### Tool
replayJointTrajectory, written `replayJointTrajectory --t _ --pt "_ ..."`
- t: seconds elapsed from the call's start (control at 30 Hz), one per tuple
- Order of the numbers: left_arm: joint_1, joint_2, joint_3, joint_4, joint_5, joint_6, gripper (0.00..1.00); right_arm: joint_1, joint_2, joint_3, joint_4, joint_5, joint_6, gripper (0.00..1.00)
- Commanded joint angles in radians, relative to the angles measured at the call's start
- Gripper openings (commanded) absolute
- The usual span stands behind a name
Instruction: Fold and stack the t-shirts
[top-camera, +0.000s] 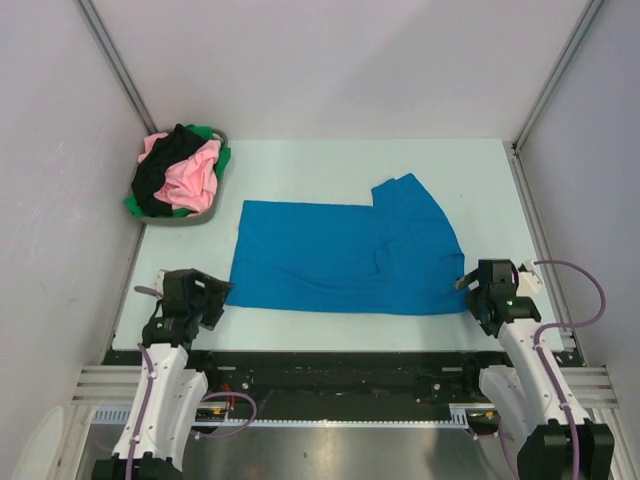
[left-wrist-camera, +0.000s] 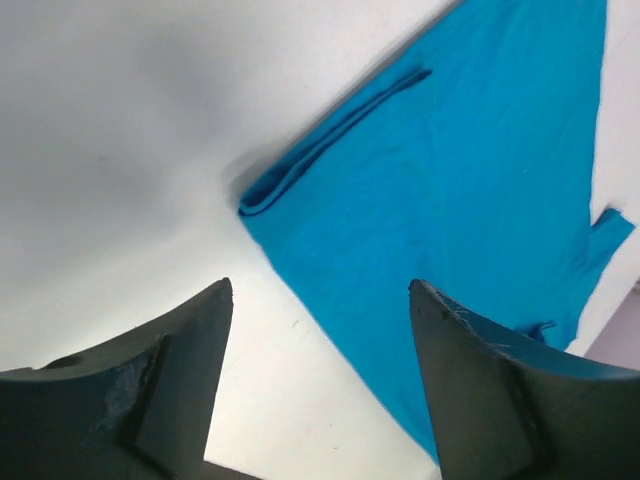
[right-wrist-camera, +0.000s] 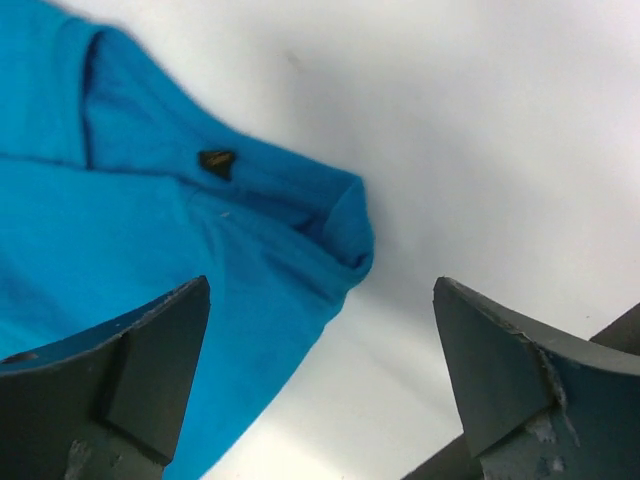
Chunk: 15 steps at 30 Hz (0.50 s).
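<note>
The blue t-shirt (top-camera: 345, 255) is lying doubled over on the table (top-camera: 300, 165), its near edge stretching between the arms so each can reach one corner. The left gripper (top-camera: 218, 296) and right gripper (top-camera: 470, 284) are hovering there wide open, gripping nothing, while other shirts (top-camera: 192, 178) are sitting heaped in the grey basket (top-camera: 178, 224)

Robotics lab, enclosed test cell. Plain white panel walls (top-camera: 300, 60) box in a pale surface (top-camera: 480, 170) on three sides, with aluminium frame posts (top-camera: 112, 60) at the far corners. Left arm (top-camera: 160, 375) and right arm (top-camera: 530, 365) are bolted to a black rail (top-camera: 330, 378) along the near edge, loose cables (top-camera: 570, 263) running off them. Staged items: blue t-shirt (top-camera: 340, 255) mid-surface, grey basket (top-camera: 185, 222) at the far left corner.
</note>
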<state>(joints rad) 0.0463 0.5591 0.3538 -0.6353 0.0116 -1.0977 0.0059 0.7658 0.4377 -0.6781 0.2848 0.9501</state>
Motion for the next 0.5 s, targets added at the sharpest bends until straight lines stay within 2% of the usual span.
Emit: replayJointTrajectory --t 0.0,0.1,0.2,0.3,0.47 --pt "0.01 -0.016 0.078 -0.107 -0.019 0.033 0.8 0.077 -0.06 0.133 -0.086 0.095 -0.011 1.0" --pt "0.01 0.042 0.163 -0.127 0.01 0.067 0.84 0.189 -0.027 0.277 -0.115 0.232 -0.039 1.0" --pt "0.012 0.108 0.224 -0.093 0.018 0.076 0.85 0.279 0.09 0.395 -0.049 0.26 -0.138 1.0" --pt "0.01 0.215 0.275 -0.001 0.016 0.075 0.84 0.341 0.265 0.481 0.079 0.214 -0.281 1.0" --pt "0.01 0.442 0.372 0.085 -0.007 0.113 0.84 0.347 0.582 0.632 0.199 0.002 -0.441 0.99"
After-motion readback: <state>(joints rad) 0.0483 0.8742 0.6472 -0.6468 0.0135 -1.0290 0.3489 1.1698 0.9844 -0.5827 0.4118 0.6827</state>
